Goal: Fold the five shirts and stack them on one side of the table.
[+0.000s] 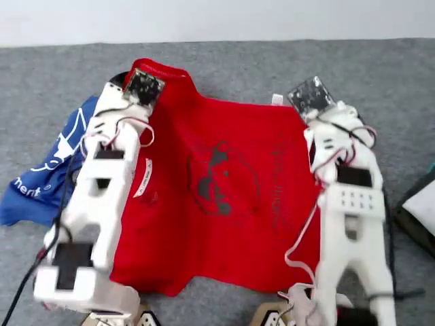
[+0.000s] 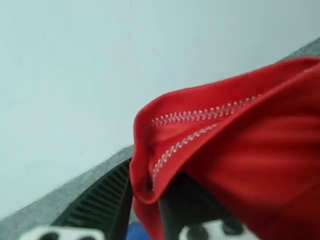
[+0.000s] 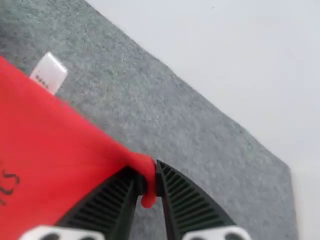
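**As both jaws pinch it, red shirt lies spread on the desk**

Where the grey desk (image 1: 272, 68) runs back to a pale wall, we see the red shirt (image 1: 224, 183) spread across its middle, a dark print faint at its centre. It lies between the two arms, and its far left corner is bunched and raised off the felt. A blue shirt (image 1: 47, 176) lies crumpled on the desk's left side, just beside the red one and partly hidden by the left arm (image 1: 102, 197).

That arm stretches over the red shirt's left edge toward the raised corner. From its wrist we see the left jaws closed on a fold of red cloth (image 2: 240, 150), the white-stitched hem arching above them. The right arm (image 1: 350, 224) stands along the shirt's right edge. We see the right jaws narrow, nipping the far right corner of the red shirt (image 3: 60, 150).

A dark item (image 1: 418, 210) sits at the desk's right edge. Smallest of all, a white tag (image 3: 48, 72) pokes out from the red shirt's far edge onto the felt.
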